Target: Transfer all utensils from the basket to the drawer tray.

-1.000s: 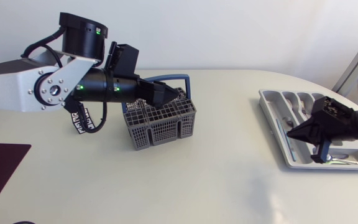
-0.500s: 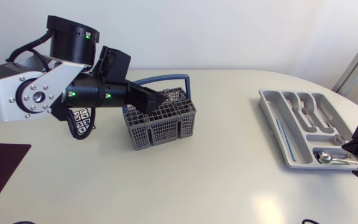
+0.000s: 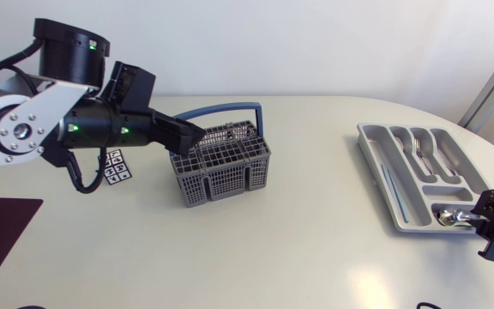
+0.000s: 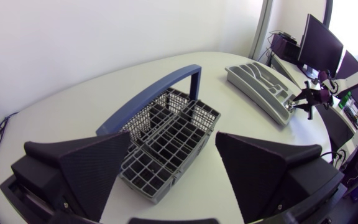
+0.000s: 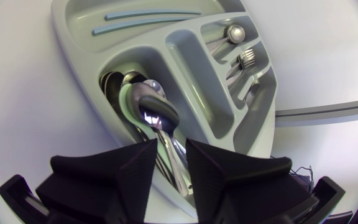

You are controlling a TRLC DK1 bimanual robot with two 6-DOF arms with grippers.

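Fingers (image 5: 117, 174) of the right gripper (image 5: 171, 149) stood a narrow gap apart, gripping nothing, just off the drawer tray's (image 3: 365, 133) near end, where the spoon (image 5: 157, 112) lay in its compartment. Farther across, the left gripper (image 4: 173, 140) hung spread wide, the grey utensil basket (image 3: 221, 176) just ahead of it.

The left arm (image 3: 26, 129) extends level, left tool (image 4: 173, 138) spread wide; right tool (image 5: 171, 147) hangs low.

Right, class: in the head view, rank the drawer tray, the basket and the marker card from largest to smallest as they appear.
1. Drawer tray, widest spread.
2. Basket, close behind; with its handle counted, the two look nearly alike.
3. Marker card, clearly smallest.
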